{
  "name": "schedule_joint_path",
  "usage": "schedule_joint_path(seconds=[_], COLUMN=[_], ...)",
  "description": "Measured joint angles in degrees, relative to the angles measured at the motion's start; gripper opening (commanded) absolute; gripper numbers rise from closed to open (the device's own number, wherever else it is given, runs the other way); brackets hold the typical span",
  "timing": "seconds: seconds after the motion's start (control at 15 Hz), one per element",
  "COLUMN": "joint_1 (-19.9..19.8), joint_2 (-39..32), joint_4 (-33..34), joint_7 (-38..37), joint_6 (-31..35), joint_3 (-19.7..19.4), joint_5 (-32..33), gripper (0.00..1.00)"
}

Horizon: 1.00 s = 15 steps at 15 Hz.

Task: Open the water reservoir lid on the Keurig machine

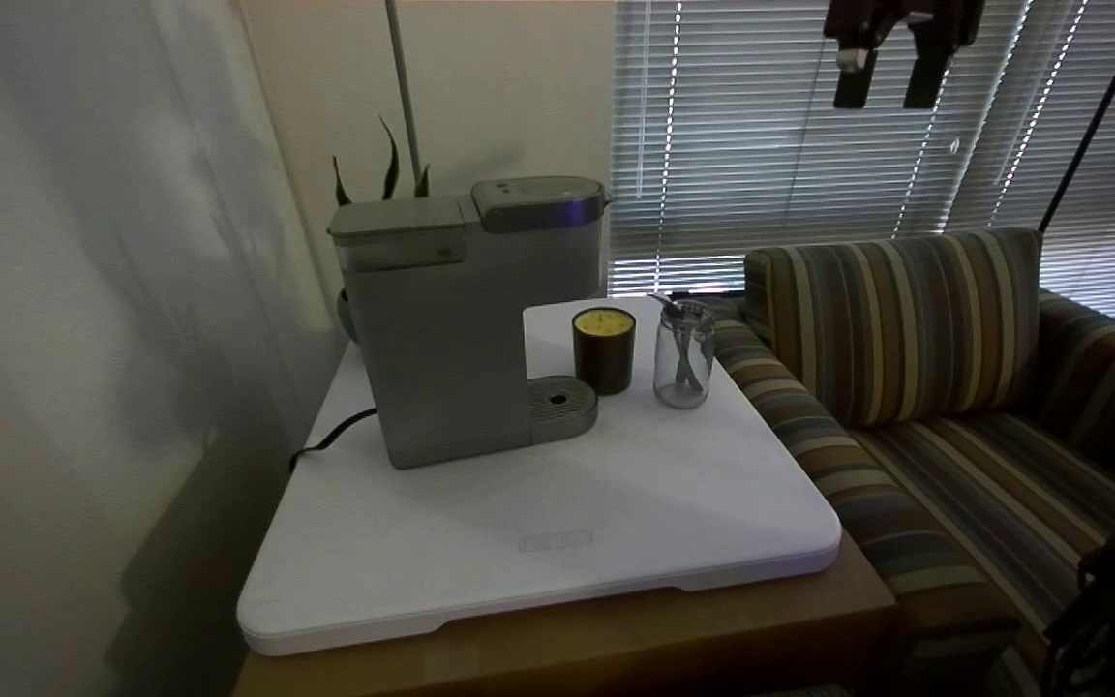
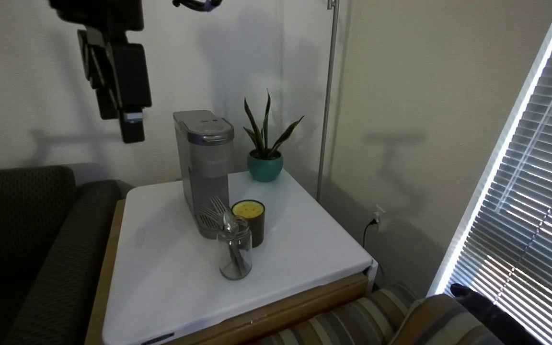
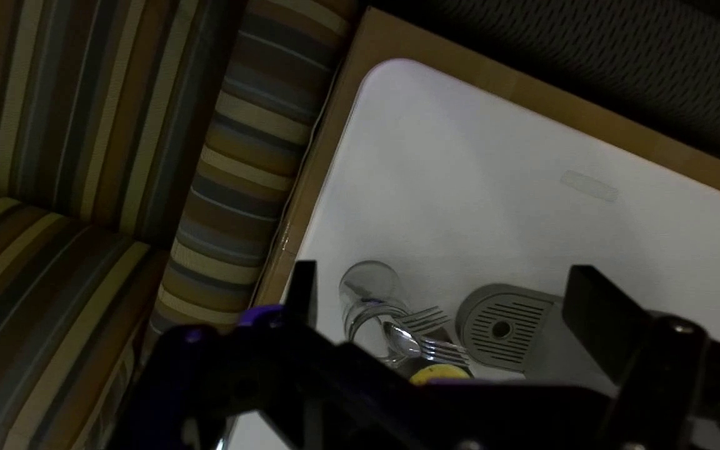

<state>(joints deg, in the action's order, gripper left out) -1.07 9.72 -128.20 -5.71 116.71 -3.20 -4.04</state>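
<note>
The Keurig machine, a boxy grey coffee maker, stands upright on a white tabletop. Its water reservoir lid is a flat grey panel lying level at the rear of the top, behind the raised brew head. From the front, in an exterior view, only a foreshortened strip of the lid shows. My gripper hangs in the air, higher than the machine and apart from it. In the wrist view the gripper has widely parted fingers with nothing held; the machine's drip tray appears below, while the lid is out of view.
Close to the drip tray are a dark candle with a yellow top and a glass jar of forks and a spoon. A potted plant and a thin pole stand behind. A striped armchair adjoins the table.
</note>
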Motion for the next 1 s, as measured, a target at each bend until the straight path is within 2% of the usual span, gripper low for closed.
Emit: schedule_joint_path(seconds=[0.47,0.67,1.0], joint_1=[-0.17,-0.18,-0.18], joint_2=[-1.87,-2.10,-4.26], joint_4=[1.35,1.24,1.52], joint_7=[-0.03,-0.01,5.99], joint_6=[0.09,2.12,10.83], joint_3=[-0.47,-0.55,-1.60], joint_5=[-0.13,-0.47,-10.05], gripper=[1.00,1.00,1.00])
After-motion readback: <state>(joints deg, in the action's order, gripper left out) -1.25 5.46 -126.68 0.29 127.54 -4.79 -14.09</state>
